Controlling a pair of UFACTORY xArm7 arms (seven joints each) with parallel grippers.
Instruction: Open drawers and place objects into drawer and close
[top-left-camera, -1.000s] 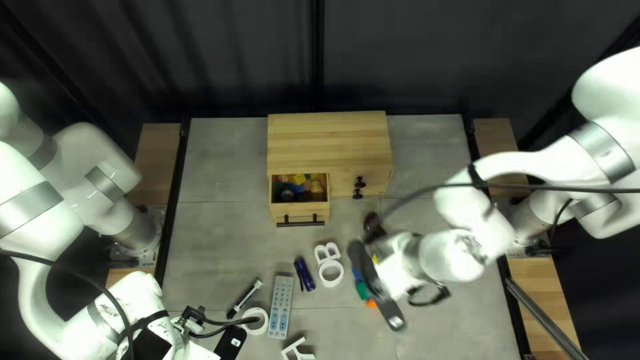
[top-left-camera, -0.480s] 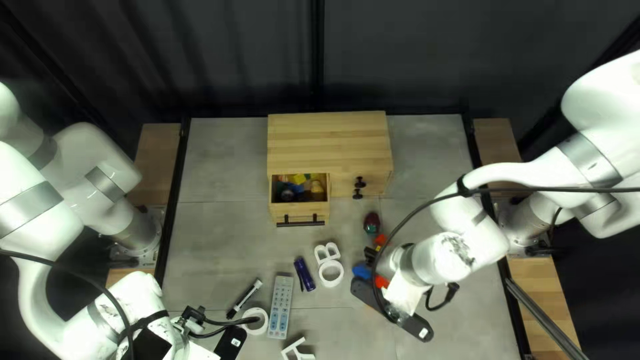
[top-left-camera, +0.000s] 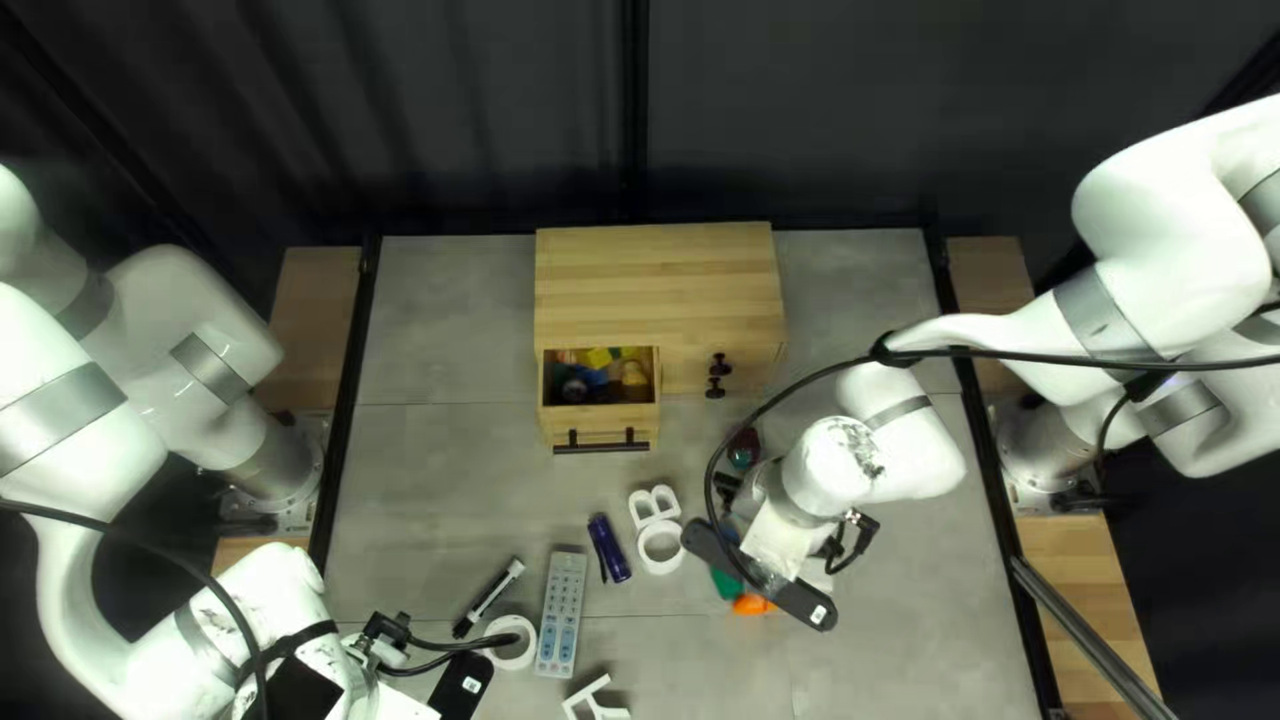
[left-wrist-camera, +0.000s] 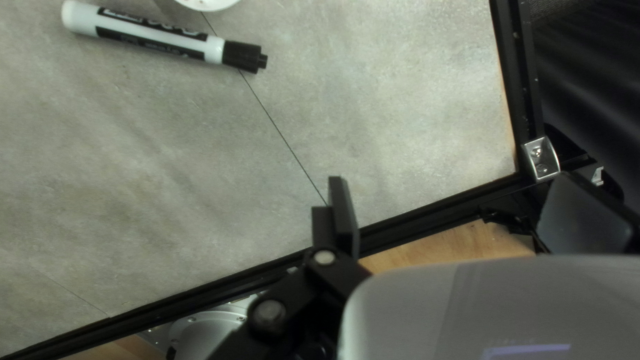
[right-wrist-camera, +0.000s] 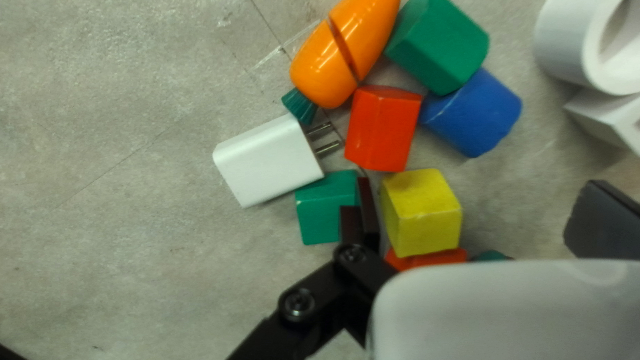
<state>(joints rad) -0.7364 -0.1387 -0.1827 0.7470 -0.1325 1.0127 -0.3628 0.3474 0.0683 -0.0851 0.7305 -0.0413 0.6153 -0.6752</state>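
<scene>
White left arm (top-left-camera: 80,454): no change over the last second, parked near left. The left gripper (left-wrist-camera: 453,190) has its fingers apart, nothing between them. A white-and-black plastic marker (left-wrist-camera: 160,37) lies loose on the grey bench (top-left-camera: 440,467).

Centre, far side: light wooden drawer (top-left-camera: 600,430) unchanged, pulled out with small coloured objects in it; still ready to receive more. The dark purple cylinder (top-left-camera: 610,547) remains on the bench, to the near side.

Right: main change. Over the last half second the white right arm (top-left-camera: 907,460) has swung left and slightly farther, so its wrist now covers blocks that showed earlier, while an orange carrot-shaped piece (right-wrist-camera: 347,50) has come into view. The right gripper (right-wrist-camera: 479,190) is open: yellow block (right-wrist-camera: 427,220) between the fingers, not gripped; small green block (right-wrist-camera: 327,213) beside one finger; white plug adapter (right-wrist-camera: 270,160) next to that.

Judgement: lining up a pick, yellow block likeliest. Crowding risks nudging neighbours. Drawer closing comes later.
</scene>
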